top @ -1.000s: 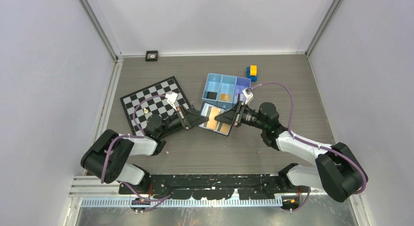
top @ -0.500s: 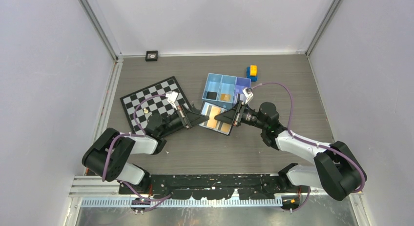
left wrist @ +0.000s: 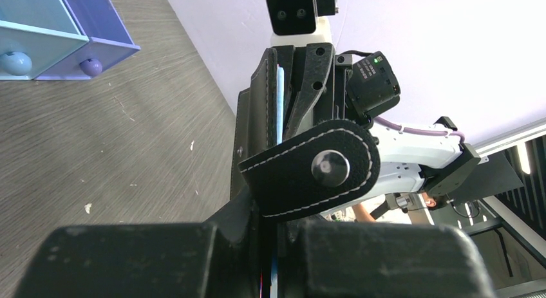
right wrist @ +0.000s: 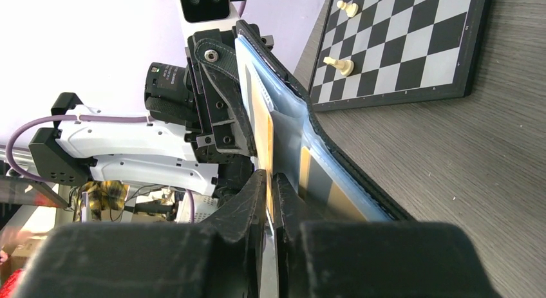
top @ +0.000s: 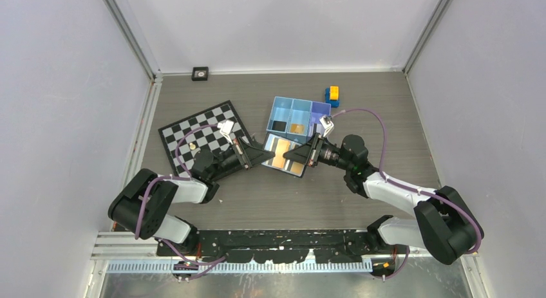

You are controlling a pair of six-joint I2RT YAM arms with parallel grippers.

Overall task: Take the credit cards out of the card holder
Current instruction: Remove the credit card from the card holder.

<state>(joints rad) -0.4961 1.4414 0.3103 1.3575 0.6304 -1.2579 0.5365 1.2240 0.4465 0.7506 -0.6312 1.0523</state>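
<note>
Grey wood-grain surface (top: pixel 270 201), pale walls all round. Card holder (top: pixel 277 146) was held open in the air above mid-surface, just in front of light-blue tray (top: pixel 291 110) (chessboard (top: pixel 203 134) off to its left). Left jaws clenched on holder's left edge, snap strap (left wrist: pixel 315 169) flopped out above them. Right jaws nipped tight on edge of gold-orange card (right wrist: pixel 262 130), card partly inside bluish inner pocket. Holder was clear of surface.
</note>
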